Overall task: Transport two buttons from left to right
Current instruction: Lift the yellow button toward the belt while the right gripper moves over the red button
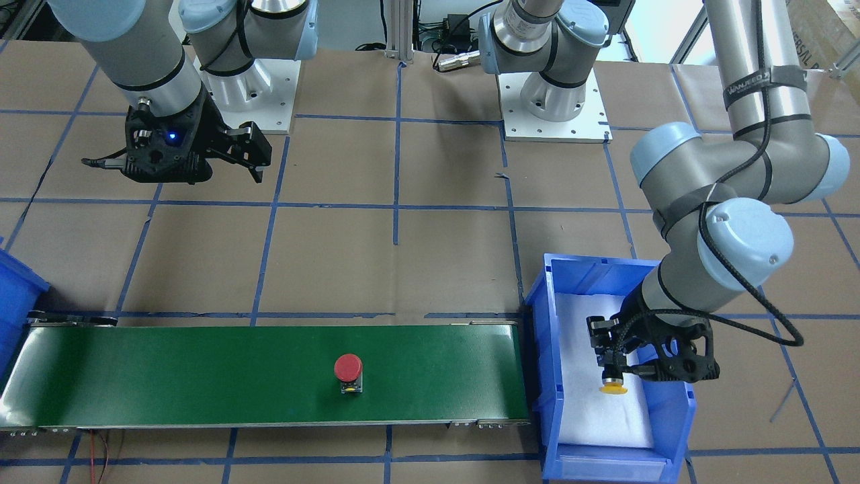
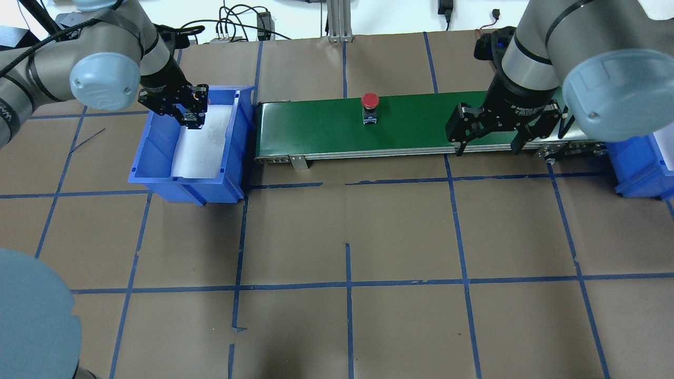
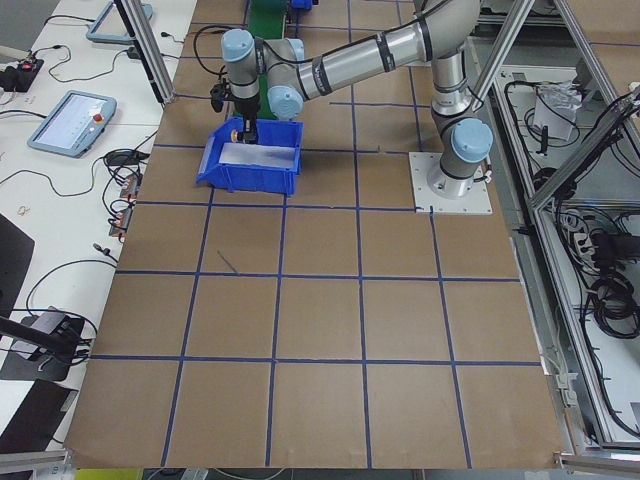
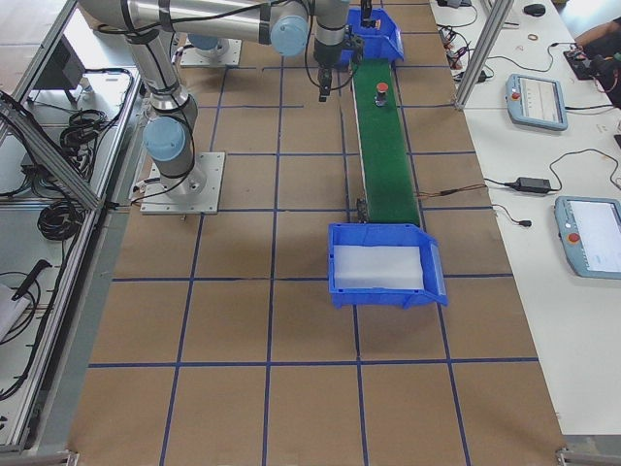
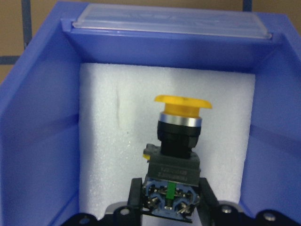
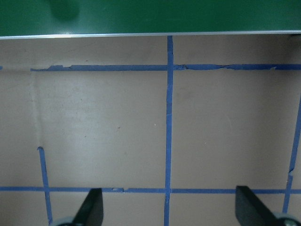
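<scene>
Yellow button (image 5: 177, 149) in grip of left jaws over blue bin (image 5: 38, 141); right jaws wide apart

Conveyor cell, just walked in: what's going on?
The left tool is shut on the yellow button, holding it by the body inside the blue bin at the left end of the green belt. The red button stands on that belt, about midway along. The right tool is open and holds nothing, hovering beside the belt toward its right end. Neither button is in the second blue bin there.
</scene>
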Tool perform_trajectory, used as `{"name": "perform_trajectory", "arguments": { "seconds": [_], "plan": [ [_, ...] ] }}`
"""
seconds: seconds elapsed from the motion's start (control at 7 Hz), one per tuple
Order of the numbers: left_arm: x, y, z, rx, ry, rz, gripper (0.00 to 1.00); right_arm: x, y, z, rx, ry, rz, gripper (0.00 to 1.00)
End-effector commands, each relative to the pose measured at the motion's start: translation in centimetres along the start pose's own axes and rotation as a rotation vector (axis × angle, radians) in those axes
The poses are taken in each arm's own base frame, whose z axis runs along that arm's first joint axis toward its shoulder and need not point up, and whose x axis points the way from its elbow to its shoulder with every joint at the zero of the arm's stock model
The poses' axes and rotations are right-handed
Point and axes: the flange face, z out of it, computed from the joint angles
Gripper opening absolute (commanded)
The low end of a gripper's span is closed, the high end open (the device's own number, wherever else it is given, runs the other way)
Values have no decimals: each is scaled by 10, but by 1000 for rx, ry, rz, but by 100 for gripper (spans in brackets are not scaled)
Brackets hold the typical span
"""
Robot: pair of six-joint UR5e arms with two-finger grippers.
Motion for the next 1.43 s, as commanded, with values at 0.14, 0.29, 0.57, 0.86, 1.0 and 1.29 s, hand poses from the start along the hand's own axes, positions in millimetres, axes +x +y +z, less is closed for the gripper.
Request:
{"name": "perform_trajectory", "arguments": {
  "seconds": [0.14, 0.29, 0.57, 0.86, 1.0, 1.29],
  "plan": [
    [20, 43, -63, -41, 2, -1, 31, -6, -81, -7, 48, 3, 9, 100],
    [33, 60, -79, -58, 1, -4, 31, -6, -89, -4, 47, 2, 9, 100],
    [67, 72, -85, -52, 5, -11, 31, -6, -91, 1, 38, 0, 6, 100],
    [104, 80, -86, -44, 10, -25, 31, -6, -90, 8, 24, -1, -4, 100],
    [124, 78, -80, -25, 14, -40, 31, -5, -88, 17, 6, 1, -6, 100],
    [160, 54, -53, 73, 28, 41, 31, -5, -87, 25, 30, -1, -6, 100]
  ]
}}
